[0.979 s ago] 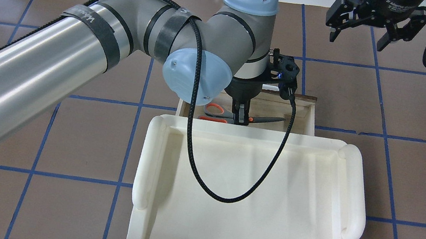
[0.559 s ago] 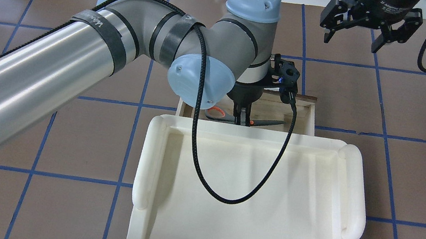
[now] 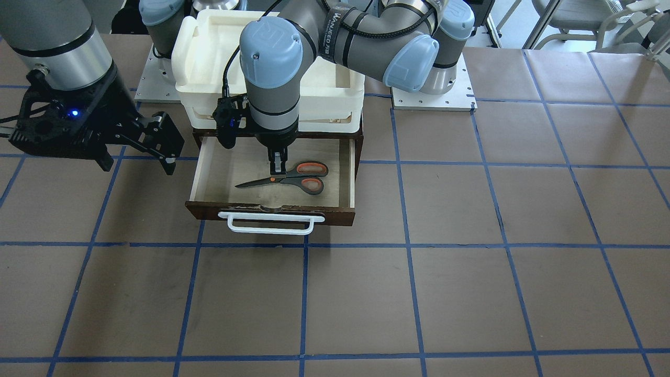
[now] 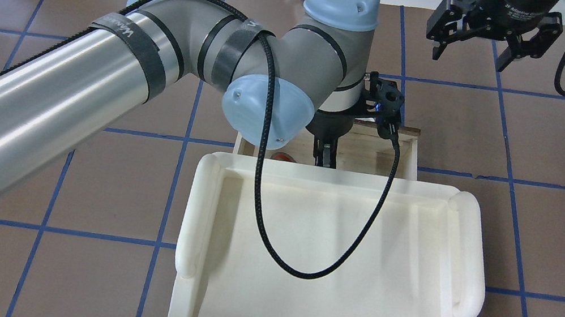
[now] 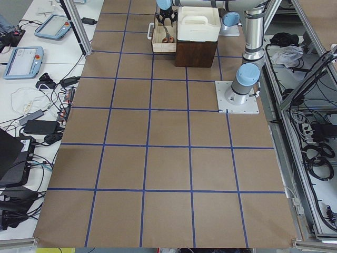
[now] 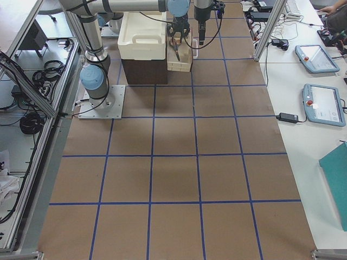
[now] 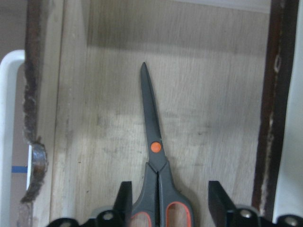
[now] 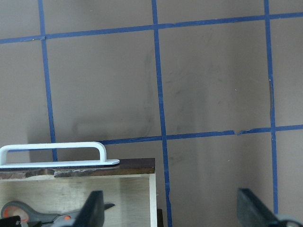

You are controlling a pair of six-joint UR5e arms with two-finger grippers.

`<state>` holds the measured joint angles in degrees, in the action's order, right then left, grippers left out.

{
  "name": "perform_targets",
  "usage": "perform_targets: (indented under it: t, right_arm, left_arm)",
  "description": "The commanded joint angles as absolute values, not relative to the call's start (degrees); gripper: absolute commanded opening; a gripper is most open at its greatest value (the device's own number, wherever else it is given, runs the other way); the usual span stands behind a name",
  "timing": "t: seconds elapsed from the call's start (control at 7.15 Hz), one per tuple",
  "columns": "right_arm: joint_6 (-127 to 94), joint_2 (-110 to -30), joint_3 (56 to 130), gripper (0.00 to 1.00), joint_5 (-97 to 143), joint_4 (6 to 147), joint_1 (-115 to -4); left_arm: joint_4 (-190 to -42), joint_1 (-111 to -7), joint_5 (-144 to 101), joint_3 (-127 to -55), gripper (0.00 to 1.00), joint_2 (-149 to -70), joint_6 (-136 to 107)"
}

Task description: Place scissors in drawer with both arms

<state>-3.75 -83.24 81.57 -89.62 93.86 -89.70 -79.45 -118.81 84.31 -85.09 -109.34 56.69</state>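
In the front-facing view the left gripper hangs inside the open drawer, and the scissors lie flat on its pale floor right under the fingertips. The right gripper hovers off the drawer's side, clear of it.

From overhead, the white foam tray hides nearly everything; only a bit of orange loop shows beside the left fingers.

The left wrist view shows those fingers parted, one on each side of the handle necks and touching neither. A skewed lift could hook a loop and drag the scissors. While this gripper stands inside, the drawer cannot be shut.

The right wrist view shows its fingers spread wide with nothing between them, and the white bar handle just beyond one.
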Motion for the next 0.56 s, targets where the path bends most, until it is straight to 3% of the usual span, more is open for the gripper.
perform_targets:
  t: [0.0,0.14,0.42]
  right_arm:
    - [-3.8,-83.2,81.6,1.0,-90.4,94.1,-89.6]
    - [-3.8,-83.2,81.6,1.0,-90.7,94.1,-89.6]
    - [-3.8,-83.3,81.6,1.0,-90.4,93.8,-89.6]
  left_arm:
    - [-78.1,-116.9,84.3,-84.5,0.89,-106.8,50.8]
    - [-76.7,-114.8,84.3,-84.4,1.0,-104.8,44.1]
    - [-76.6,-107.1,88.1,-84.4,1.0,-98.7,36.6]
